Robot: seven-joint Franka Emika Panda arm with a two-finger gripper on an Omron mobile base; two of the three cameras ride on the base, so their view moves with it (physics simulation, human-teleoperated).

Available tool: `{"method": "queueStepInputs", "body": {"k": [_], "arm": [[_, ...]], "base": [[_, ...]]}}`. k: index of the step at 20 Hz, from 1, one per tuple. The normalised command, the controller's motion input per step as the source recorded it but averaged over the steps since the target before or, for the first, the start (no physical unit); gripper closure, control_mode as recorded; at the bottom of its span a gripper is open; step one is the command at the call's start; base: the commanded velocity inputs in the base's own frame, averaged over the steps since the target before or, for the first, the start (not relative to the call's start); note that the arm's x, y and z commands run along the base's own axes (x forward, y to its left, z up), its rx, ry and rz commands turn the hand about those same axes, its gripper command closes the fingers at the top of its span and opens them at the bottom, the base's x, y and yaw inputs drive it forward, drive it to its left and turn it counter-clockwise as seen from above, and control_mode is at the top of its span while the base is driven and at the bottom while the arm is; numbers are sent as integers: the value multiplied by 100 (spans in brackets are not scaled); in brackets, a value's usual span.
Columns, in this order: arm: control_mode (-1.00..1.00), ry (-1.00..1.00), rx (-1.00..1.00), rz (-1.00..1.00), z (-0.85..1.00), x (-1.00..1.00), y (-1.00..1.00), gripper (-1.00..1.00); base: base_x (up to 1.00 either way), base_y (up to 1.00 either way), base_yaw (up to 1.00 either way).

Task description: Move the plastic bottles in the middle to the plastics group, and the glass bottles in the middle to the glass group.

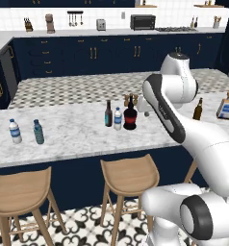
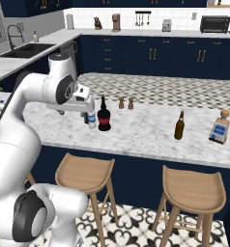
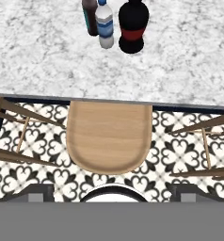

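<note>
You are looking at a long marble surface (image 1: 73, 132) with wooden stools (image 1: 128, 178) tucked under its near edge. The white arm (image 1: 174, 110) arches over the right half of it, and the gripper (image 3: 112, 190) hangs above a stool seat just off the near edge, its jaws released wide with nothing between them.

In the middle of the surface you have three bottles in a tight row. The fat black bottle (image 1: 130, 116) with a red label stands on the right, the small clear water bottle (image 1: 118, 118) with a blue cap and blue band sits just beside it, and the slim dark brown bottle (image 1: 108, 114) stands just beside that on the left. All three are upright.

Far to the left you see the plastics group: a clear capped bottle (image 1: 15, 131) and a teal bottle (image 1: 38, 132), near each other and upright.

To the right is the glass group: a square clear flask (image 1: 225, 106) with a blue label and tan stopper, and an amber beer bottle (image 1: 198, 109) near it.

Behind the middle row stand two small brown shakers (image 2: 125, 102).
</note>
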Motion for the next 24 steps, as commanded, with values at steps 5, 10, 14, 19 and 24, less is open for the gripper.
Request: {"method": "queueStepInputs", "body": {"k": [5,10,14,19,24], "arm": [[-100,-4,0,0,0,0,4,-100],[-100,-15,0,-2,21,4,0,-100],[-100,-9,-7,-1,94,51,0,-100],[-100,7,0,0,78,62,-9,-100],[-100,4,0,0,-11,82,-21,-100]], "base": [[0,0,0],[0,0,0],[0,0,0],[0,0,0],[0,0,0]]}}
